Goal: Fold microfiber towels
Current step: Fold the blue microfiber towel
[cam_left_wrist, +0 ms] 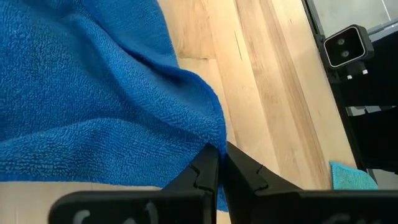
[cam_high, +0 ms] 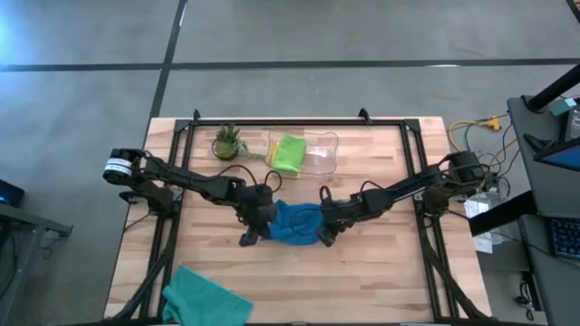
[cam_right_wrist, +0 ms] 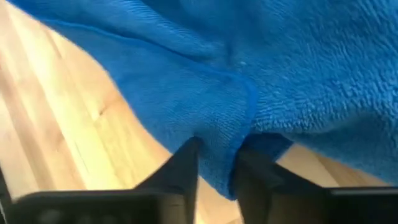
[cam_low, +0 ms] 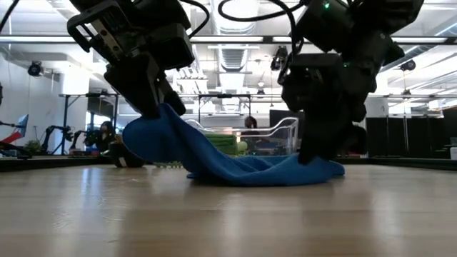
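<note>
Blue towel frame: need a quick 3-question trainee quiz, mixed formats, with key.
1. True or false: the left gripper is shut on an edge of the blue towel.
2. Which cloth lies in the clear plastic bin? A) teal B) lime green C) yellow
3. Fill in: the teal towel lies at the table's near ____ corner in the high view.

Key:
1. True. In the low view the left side of the towel is lifted, while the right gripper pinches the other side low at the table.
2. B, the lime green towel.
3. left
</note>
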`<state>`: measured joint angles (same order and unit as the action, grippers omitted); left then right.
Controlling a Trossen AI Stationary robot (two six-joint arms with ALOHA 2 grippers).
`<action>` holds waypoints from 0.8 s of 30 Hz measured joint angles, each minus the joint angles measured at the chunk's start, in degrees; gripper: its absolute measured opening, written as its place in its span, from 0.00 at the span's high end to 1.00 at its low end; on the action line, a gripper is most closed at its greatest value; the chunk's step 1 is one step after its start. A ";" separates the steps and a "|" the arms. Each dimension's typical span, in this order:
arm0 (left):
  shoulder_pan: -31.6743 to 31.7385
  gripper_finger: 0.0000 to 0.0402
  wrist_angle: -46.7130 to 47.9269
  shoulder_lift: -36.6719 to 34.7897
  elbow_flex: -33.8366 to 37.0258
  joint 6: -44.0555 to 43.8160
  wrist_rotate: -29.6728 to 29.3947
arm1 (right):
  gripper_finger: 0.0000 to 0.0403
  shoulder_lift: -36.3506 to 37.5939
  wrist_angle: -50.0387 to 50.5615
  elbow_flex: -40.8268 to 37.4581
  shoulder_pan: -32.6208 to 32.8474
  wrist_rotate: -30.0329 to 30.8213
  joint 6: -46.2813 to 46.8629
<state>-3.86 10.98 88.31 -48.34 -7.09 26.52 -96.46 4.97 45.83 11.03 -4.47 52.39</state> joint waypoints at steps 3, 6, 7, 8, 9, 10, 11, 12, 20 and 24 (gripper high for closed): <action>0.04 1.00 0.15 0.00 0.05 0.02 0.00 | 0.93 0.74 0.38 0.80 0.04 0.00 -1.98; 0.14 1.00 0.19 0.00 0.70 0.02 0.00 | 0.97 1.55 1.20 1.95 0.04 0.00 -2.79; 0.21 1.00 0.26 0.00 0.98 0.02 0.00 | 0.97 1.83 2.14 2.40 0.04 0.01 -2.91; 0.34 1.00 0.27 0.00 1.22 -0.01 0.00 | 0.97 2.13 3.29 2.88 0.05 0.02 -2.99; 0.47 1.00 0.40 -0.01 1.42 -0.12 0.00 | 0.98 2.48 4.64 3.42 0.07 0.02 -3.28; 0.59 1.00 0.44 -0.14 1.64 -0.58 0.00 | 0.98 3.04 6.19 4.07 0.07 0.02 -3.50; 0.78 1.00 0.58 -0.45 1.86 -0.91 -0.02 | 0.98 3.56 7.96 4.81 0.07 0.10 -4.04; 0.96 1.00 1.33 -0.93 1.97 -1.20 -0.02 | 0.98 4.27 9.76 5.56 0.07 0.40 -4.78; 3.51 1.00 8.85 -9.98 0.50 -0.06 -0.02 | 0.98 13.74 22.88 12.10 0.05 10.19 -13.87; 4.27 1.00 9.66 -17.31 -0.86 0.08 -0.22 | 0.98 19.71 23.26 13.11 0.09 14.51 -18.30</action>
<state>0.42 20.65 71.00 -49.20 -7.01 26.30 -76.76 28.24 58.94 11.11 10.04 34.10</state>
